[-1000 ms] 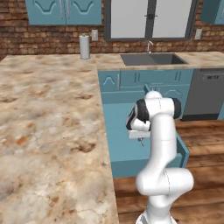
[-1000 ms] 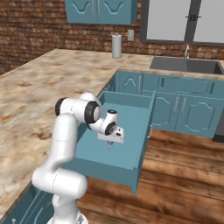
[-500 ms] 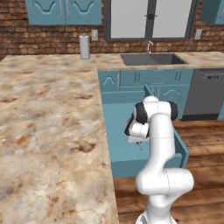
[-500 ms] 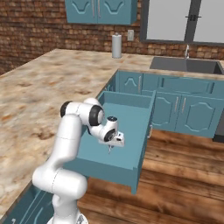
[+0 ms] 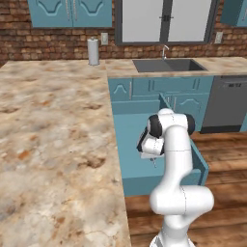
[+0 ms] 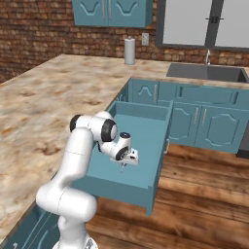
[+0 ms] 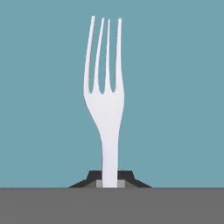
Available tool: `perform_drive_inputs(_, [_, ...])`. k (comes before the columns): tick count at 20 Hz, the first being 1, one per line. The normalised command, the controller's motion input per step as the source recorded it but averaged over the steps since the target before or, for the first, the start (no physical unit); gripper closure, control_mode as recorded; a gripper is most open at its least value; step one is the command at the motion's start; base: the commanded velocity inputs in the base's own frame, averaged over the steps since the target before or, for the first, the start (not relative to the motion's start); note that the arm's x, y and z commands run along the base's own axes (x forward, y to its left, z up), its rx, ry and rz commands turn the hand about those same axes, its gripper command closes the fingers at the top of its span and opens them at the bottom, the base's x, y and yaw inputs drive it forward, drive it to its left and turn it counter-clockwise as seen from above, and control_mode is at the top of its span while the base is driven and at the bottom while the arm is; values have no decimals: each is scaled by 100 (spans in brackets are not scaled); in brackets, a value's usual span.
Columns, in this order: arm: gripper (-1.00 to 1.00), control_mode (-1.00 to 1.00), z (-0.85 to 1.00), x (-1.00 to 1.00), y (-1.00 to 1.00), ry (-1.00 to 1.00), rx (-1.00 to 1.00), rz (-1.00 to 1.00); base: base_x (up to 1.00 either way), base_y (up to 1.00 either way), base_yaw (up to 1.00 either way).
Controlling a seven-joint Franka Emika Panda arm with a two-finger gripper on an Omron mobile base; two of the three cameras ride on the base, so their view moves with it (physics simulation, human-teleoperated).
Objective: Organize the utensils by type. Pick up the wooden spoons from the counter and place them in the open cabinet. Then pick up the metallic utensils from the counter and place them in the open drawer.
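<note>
fork pinched over the open drawer

the gripper (image 7: 110,183) is closed tight on the handle of a white fork (image 7: 105,94), with the two dark finger tips pressed against the handle from either side. in the hand view the fork stands straight out from the tips, four tines pointing away, against the flat teal floor of the drawer (image 7: 39,109).

from the left base view the white arm (image 5: 176,159) bends down and forward so that the gripper (image 5: 153,163) hangs inside the open drawer (image 5: 132,181), near its middle. a thin sliver of the fork pokes down below the hand (too small here to make out any detail). whether the tines touch the drawer floor cannot be told.

the right base view shows the same pose from the other side: the gripper (image 6: 124,168) points down over the plain drawer interior (image 6: 146,141), with the drawer pulled well out from the teal cabinets below the counter (image 6: 58,92).

the beige marbled counter (image 5: 53,135) runs along the left and back of the scene. a paper towel roll (image 5: 93,51) stands upright near the brick wall, and a sink (image 5: 166,65) with a faucet sits further along the back run. a dishwasher (image 5: 226,103) sits to the right of the sink cabinets.
</note>
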Motion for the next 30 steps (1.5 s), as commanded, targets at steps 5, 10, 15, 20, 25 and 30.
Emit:
perform_drive_inputs(5, [100,-100,-21,11,0,-2,0,0,0,0,0])
perform_drive_inputs(10, [-100,-100,-14,10,0,0,0,0,0,0,0])
perform_drive_inputs(15, [-100,-100,12,0,0,0,0,0,0,0,0])
perform_drive_inputs(20, [-100,-100,57,0,0,-1,0,-3,0,0,0])
perform_drive_inputs(25, [-100,-100,95,-1,0,0,0,-5,0,0,0])
perform_drive_inputs(30, [-100,-100,100,-17,0,0,0,-6,0,0,0])
